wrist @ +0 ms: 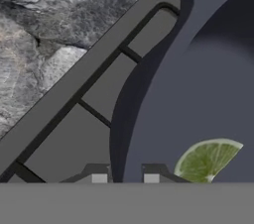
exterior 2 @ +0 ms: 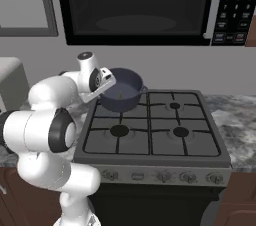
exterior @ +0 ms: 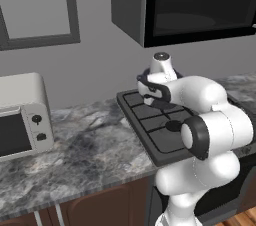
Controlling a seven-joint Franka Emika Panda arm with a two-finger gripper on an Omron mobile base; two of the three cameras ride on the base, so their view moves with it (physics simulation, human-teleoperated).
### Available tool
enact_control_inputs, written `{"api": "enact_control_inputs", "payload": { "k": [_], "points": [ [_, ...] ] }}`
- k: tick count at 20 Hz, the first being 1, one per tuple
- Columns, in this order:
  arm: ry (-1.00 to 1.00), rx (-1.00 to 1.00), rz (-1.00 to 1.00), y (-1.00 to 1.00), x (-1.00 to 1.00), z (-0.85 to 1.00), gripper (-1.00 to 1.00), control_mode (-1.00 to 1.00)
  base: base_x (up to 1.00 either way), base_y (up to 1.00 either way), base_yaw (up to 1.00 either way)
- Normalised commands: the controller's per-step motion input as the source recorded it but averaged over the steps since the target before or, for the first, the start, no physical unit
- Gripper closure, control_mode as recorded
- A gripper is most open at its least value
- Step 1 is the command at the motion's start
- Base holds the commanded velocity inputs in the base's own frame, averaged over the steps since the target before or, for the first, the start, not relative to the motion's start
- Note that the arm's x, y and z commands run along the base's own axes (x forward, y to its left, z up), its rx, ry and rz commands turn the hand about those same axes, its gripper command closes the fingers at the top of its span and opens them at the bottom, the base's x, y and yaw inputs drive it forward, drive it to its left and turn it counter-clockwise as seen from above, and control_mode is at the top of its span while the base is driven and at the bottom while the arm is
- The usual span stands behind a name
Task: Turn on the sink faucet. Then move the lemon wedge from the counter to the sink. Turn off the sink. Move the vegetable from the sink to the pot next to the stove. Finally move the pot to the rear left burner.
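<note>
The gripper (wrist: 125,176) pinched the left rim of the dark blue pot (exterior 2: 120,91), which sat at the rear left corner of the stove (exterior 2: 165,137). The lemon wedge (wrist: 207,160) lay inside the pot, its lower edge cut off. The arm hid part of the pot from the left base view.

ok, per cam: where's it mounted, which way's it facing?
Left base view: behind the arm's left, facing forward-down over counter, toaster oven and stove; arm at lower right.
Right base view: behind its right, facing stove and pot under the microwave; arm at lower left.
Hand view: on the hand, looking down the pot's rim at the lemon wedge; tool tips at bottom.
Shared: stove, counter.
</note>
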Motion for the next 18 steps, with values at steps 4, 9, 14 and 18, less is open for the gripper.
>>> {"api": "enact_control_inputs", "payload": {
  "k": [4,9,14,18],
  "points": [
    [0.0,0.0,0.0,0.0,0.1,-0.17,1.0,-1.0,0.0,0.0,0.0],
    [0.0,0.0,0.0,0.0,0.05,-0.18,1.0,-1.0,0.0,0.0,0.0],
    [0.0,0.0,0.0,0.0,0.1,-0.25,1.0,-1.0,0.0,0.0,0.0],
    [0.0,0.0,0.01,0.0,0.21,-0.22,1.0,-1.0,0.0,0.0,0.0]
  ]
}}
